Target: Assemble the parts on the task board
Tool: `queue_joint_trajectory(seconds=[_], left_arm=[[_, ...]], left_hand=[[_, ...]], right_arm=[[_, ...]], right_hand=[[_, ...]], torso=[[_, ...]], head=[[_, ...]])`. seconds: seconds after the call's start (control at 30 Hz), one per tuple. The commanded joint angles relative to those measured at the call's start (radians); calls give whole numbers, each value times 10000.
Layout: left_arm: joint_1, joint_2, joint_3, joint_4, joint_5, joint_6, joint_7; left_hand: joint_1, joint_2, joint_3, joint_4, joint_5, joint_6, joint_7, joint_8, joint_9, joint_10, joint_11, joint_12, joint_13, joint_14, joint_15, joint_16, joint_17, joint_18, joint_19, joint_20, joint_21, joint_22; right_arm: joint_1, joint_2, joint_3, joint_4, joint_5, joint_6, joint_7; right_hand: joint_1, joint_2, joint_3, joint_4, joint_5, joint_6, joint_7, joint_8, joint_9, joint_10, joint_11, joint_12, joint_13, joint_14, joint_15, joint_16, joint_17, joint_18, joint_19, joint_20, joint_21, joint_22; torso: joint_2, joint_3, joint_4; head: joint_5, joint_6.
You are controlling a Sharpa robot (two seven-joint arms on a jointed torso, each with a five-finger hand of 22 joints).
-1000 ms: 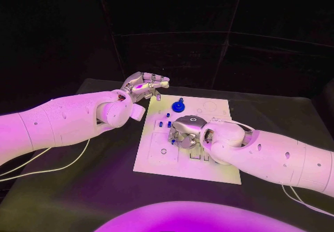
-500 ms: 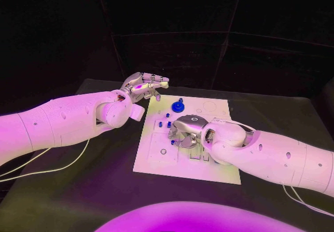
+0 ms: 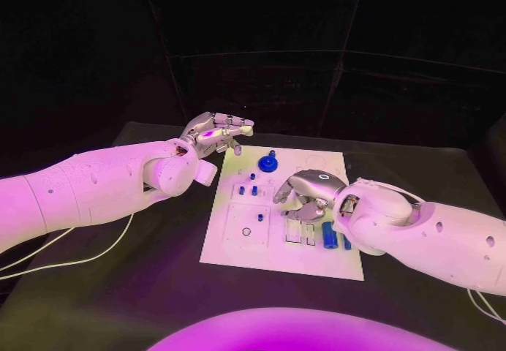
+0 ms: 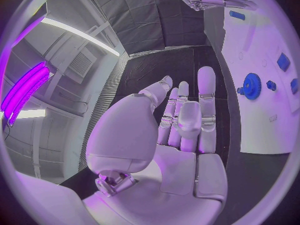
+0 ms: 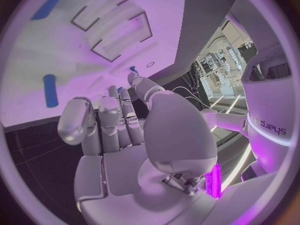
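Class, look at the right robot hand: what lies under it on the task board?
The right robot hand hovers above the white task board. Beside it lie blue parts. Whatever sits directly beneath is covered.

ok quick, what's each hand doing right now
Left hand: open, holding nothing, beside the task board.
Right hand: over the board, fingers curled; cannot tell if holding anything.

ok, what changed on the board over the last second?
The right robot hand drew back toward the robot's right across the task board, uncovering two blue parts lying near the slots. It holds nothing visible. The left robot hand stayed raised and empty off the board's far left corner; the blue gear and small pegs did not move.
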Motion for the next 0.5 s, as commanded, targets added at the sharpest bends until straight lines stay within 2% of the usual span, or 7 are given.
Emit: queue_joint_trajectory(seconds=[0.03, 0.1, 0.17, 0.27, 0.4, 0.5], left_arm=[[10, 5, -1, 19, 14, 175, -2], [10, 0, -3, 28, 14, 172, 0], [10, -5, -3, 45, 14, 174, 2], [10, -11, -4, 70, 14, 179, 6], [9, -7, -6, 68, 14, 183, 3], [9, 5, -7, 60, 14, 211, -23]], left_hand=[[-75, 11, 1, 80, -4, -73, 16, -30, -6, -25, 10, 52, 16, -51, 38, -18, -9, 49, -34, 50, -30, -16], [-75, 11, 1, 80, -4, -73, 16, -30, -6, -25, 10, 52, 16, -51, 38, -18, -9, 49, -34, 50, -30, -16], [-80, 12, -1, 84, -4, -75, 16, -29, -6, -27, 10, 55, 16, -51, 38, -16, -6, 49, -34, 51, -31, -17], [-80, 12, -1, 84, -4, -75, 16, -29, -6, -27, 10, 55, 16, -51, 38, -16, -6, 49, -34, 51, -31, -17], [-80, 12, -1, 84, -4, -75, 16, -29, -6, -27, 10, 55, 16, -51, 38, -16, -6, 49, -34, 51, -31, -17], [-80, 12, -1, 84, -4, -75, 16, -29, -6, -27, 10, 55, 16, -51, 38, -16, -6, 49, -34, 51, -31, -17]], right_arm=[[264, -446, 104, 159, 1025, -137, -301], [455, -775, 162, 145, 1204, 234, -582], [583, -1009, 190, 89, 1268, 476, -744], [709, -1294, 215, 1, 1236, 686, -935], [784, -1485, 229, -128, 1005, 736, -1226], [809, -1509, 232, -240, 848, 822, -1364]], right_hand=[[66, -7, -167, 11, 67, -66, -24, -51, -18, -145, -54, 56, -29, 45, 13, 2, -116, 14, 53, -3, -49, -112], [130, -32, -422, 22, 48, -800, -70, -74, -59, -911, 14, -114, -119, -233, 89, -472, -849, 140, -224, 16, -522, -783], [179, -101, -730, 45, 17, -1148, -185, -100, -55, -1411, 118, -220, -132, -346, 134, -644, -1139, 169, -335, 83, -705, -1020], [354, -21, -1212, 138, 45, -1338, -227, -86, -28, -1629, 151, -45, -91, -335, 180, -629, -1219, 175, -321, 147, -729, -1035], [500, 63, -1682, 300, 54, -1371, -85, -80, -16, -1519, 122, 262, -74, -241, 181, -577, -1268, 168, -257, 162, -709, -1005], [588, 122, -1909, 401, 51, -1340, -32, -72, -9, -1394, 98, 411, -88, -171, 173, -566, -1316, 159, -210, 159, -691, -978]], torso=[[-11, -3, -15], [-14, -2, -17], [-15, -10, -8], [-6, -2, 3], [4, 23, -17], [-1, 8, -13]], head=[[-119, 84], [-260, 162], [-330, 187], [-415, 239], [-461, 267], [-487, 269]])
